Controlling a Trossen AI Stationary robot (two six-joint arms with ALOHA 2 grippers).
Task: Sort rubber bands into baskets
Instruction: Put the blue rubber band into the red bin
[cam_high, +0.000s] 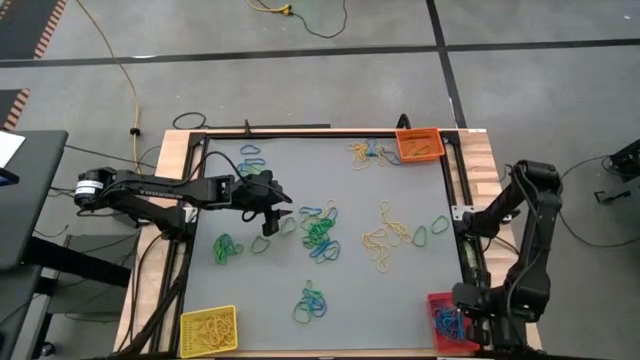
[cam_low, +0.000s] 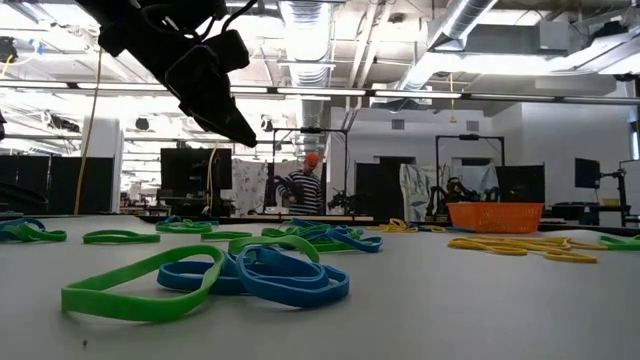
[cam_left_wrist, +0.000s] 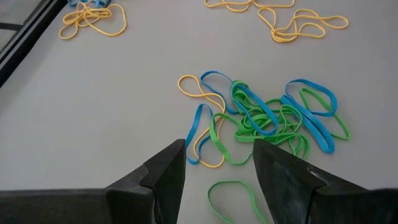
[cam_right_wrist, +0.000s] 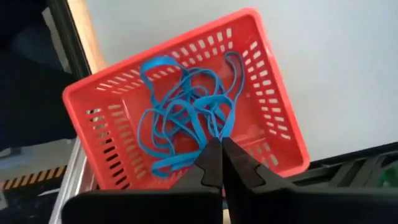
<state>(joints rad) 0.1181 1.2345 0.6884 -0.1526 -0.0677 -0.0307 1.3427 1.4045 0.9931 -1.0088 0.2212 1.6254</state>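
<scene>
Right gripper (cam_right_wrist: 219, 163) hung over red basket (cam_right_wrist: 271, 93), fingers nearly together, nothing visibly held; blue bands (cam_right_wrist: 186, 115) lay inside. Left gripper (cam_left_wrist: 217, 171) partly open above mixed band pile (cam_left_wrist: 273, 118) mid-counter, likely lining up pick.

Red basket (cam_right_wrist: 273, 118) held only blue bands (cam_right_wrist: 186, 112); yellow basket (cam_high: 207, 329) held yellow ones; the orange basket (cam_high: 419, 145) sat far right. Green, blue and yellow loops (cam_left_wrist: 267, 118) dotted the grey table (cam_high: 270, 290). Both arms were black.
</scene>
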